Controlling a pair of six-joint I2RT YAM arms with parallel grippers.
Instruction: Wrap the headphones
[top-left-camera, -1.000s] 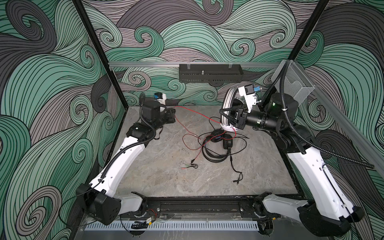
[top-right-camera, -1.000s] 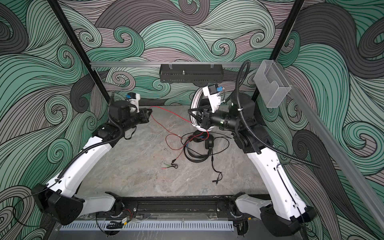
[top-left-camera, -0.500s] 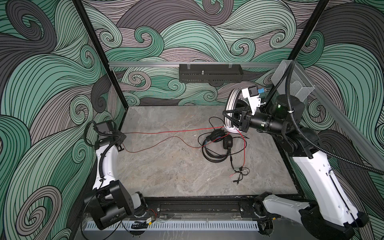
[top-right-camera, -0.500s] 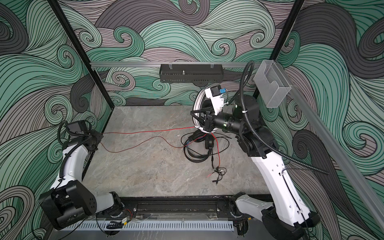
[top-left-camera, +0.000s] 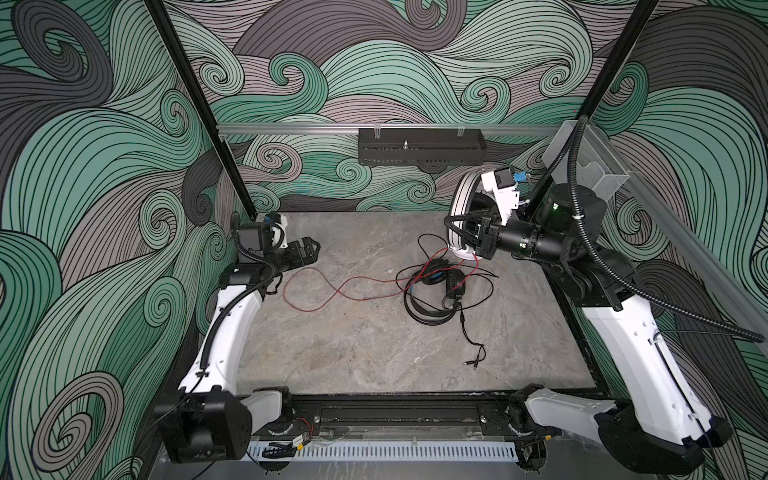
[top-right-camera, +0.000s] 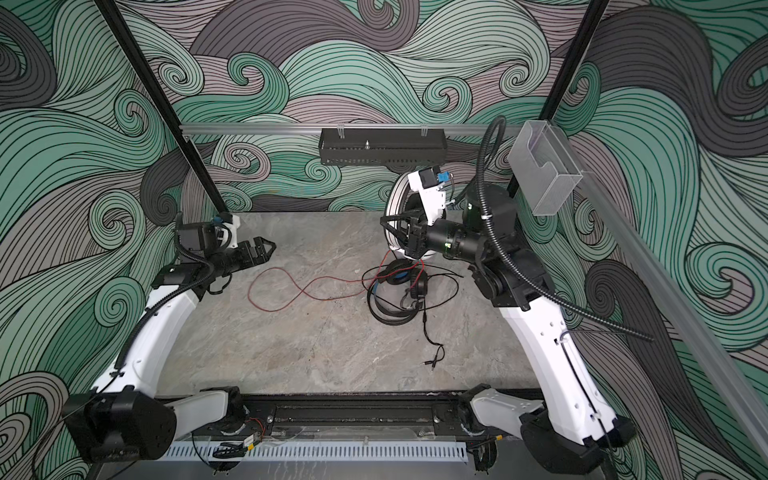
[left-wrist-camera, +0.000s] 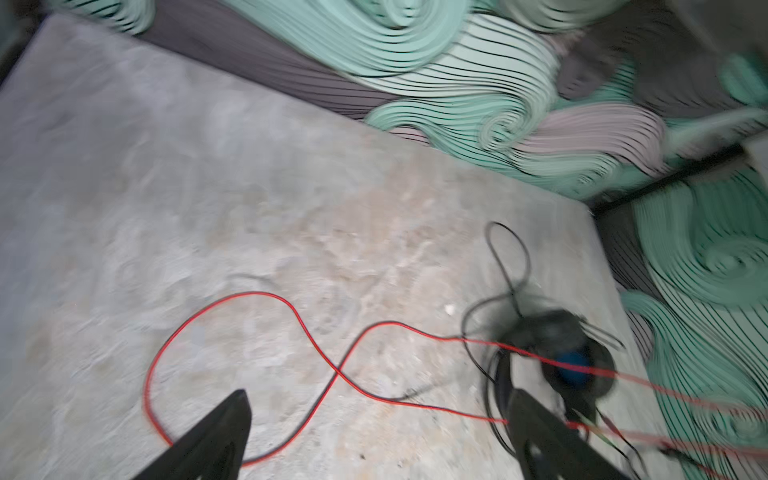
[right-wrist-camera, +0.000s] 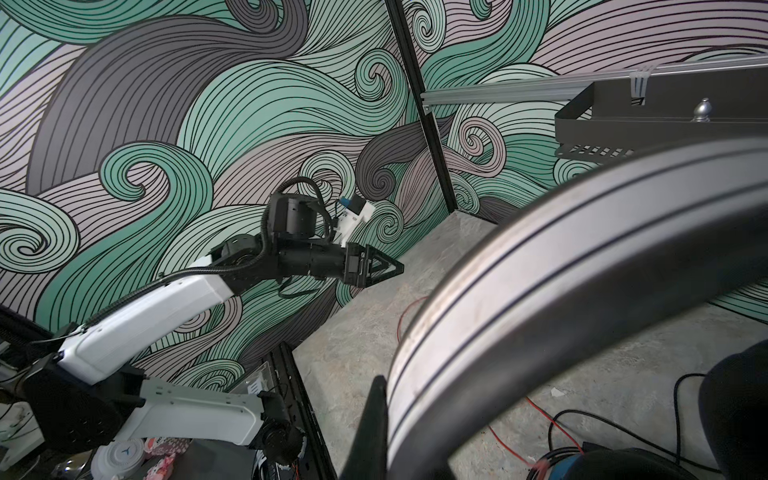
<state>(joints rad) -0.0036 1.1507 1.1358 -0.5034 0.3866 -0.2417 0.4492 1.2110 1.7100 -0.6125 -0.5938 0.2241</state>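
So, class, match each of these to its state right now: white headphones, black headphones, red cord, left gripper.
Things:
1. white headphones
2. black headphones
3. red cord
4. left gripper

States:
A. open, holding nothing
B. trailing in a loose loop over the table
C. held up off the table
D. lying flat, blue accent showing

Pairs: 1-C; 2-D; 3-B; 4-A

Soft, even light fills both top views, shadows faint on the table (top-left-camera: 353, 353), walls (top-left-camera: 374, 62) bowing at the edges. My left wrist view smears with motion, the red cord (left-wrist-camera: 338, 371) streaking; my right wrist view's close white headset (right-wrist-camera: 582, 270) looks slightly soft.
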